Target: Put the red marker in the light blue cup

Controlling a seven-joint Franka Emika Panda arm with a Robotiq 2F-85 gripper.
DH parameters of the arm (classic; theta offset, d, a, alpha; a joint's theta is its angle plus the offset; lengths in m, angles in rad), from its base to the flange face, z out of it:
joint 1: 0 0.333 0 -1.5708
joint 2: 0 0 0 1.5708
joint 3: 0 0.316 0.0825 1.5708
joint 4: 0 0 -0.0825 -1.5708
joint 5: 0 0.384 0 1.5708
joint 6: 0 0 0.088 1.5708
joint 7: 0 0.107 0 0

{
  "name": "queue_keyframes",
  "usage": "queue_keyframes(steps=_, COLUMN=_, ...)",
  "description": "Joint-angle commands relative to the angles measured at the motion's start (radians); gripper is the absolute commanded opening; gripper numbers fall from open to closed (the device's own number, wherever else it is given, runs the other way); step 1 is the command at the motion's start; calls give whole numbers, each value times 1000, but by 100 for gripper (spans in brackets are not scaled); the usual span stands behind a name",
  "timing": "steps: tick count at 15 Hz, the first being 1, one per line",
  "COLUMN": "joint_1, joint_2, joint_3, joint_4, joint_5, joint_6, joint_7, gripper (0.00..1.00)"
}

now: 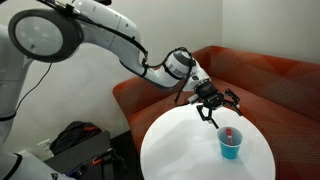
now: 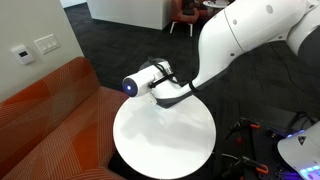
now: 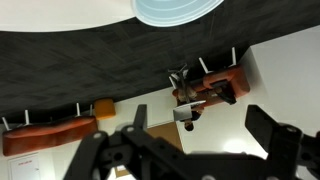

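Observation:
The light blue cup (image 1: 231, 145) stands upright on the round white table (image 1: 180, 150). The red marker (image 1: 234, 133) stands inside the cup, its tip showing above the rim. My gripper (image 1: 212, 105) hovers above the table, up and to the left of the cup and apart from it. Its fingers are spread and empty. In the wrist view the dark fingers (image 3: 200, 128) are wide apart with nothing between them. Cup and marker are hidden behind the arm in an exterior view (image 2: 165, 82).
An orange-red sofa (image 1: 270, 85) curves round the back of the table and also shows in an exterior view (image 2: 45, 115). A dark bag and equipment (image 1: 80, 145) sit on the dark stand by the robot base. The table (image 2: 160, 135) is round and small.

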Motion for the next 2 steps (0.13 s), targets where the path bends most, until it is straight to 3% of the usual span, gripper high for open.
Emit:
queue_keyframes(steps=1, joint_1=-12, joint_2=5, joint_3=18, joint_4=5, joint_5=-9, joint_6=-8, joint_7=2, gripper=100)
queue_keyframes(steps=2, joint_1=-12, joint_2=6, joint_3=18, joint_4=5, joint_5=-9, joint_6=-8, joint_7=2, gripper=100)
